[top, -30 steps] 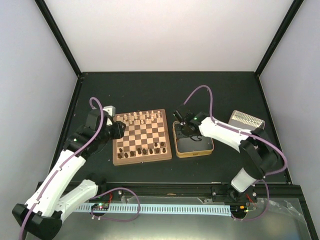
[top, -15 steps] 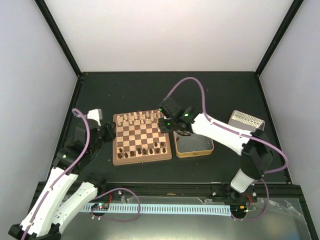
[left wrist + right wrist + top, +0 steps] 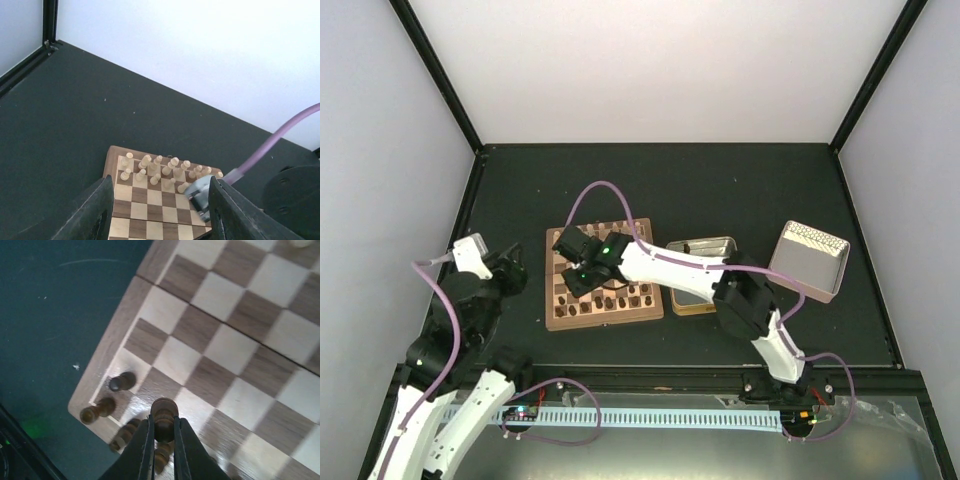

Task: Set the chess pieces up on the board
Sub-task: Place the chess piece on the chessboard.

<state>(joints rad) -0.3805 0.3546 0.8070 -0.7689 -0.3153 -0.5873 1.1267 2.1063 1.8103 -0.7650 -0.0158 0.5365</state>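
Your right fingers [image 3: 144,450] pinch 1 tiny dark brown wooden chessman [image 3: 164,412] at their tips, over a corner of the checked wooden board [image 3: 235,340], by other dark pieces [image 3: 122,381]. Expect it light, hard, slick: grip the stem. Your left fingers [image 3: 92,212] stand apart, empty

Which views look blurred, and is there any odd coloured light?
Right wrist: the dark chess piece in the right gripper is sharp, the dark pieces beside it smear, and a green glow tints the table. Left wrist: the chessboard is crisp.
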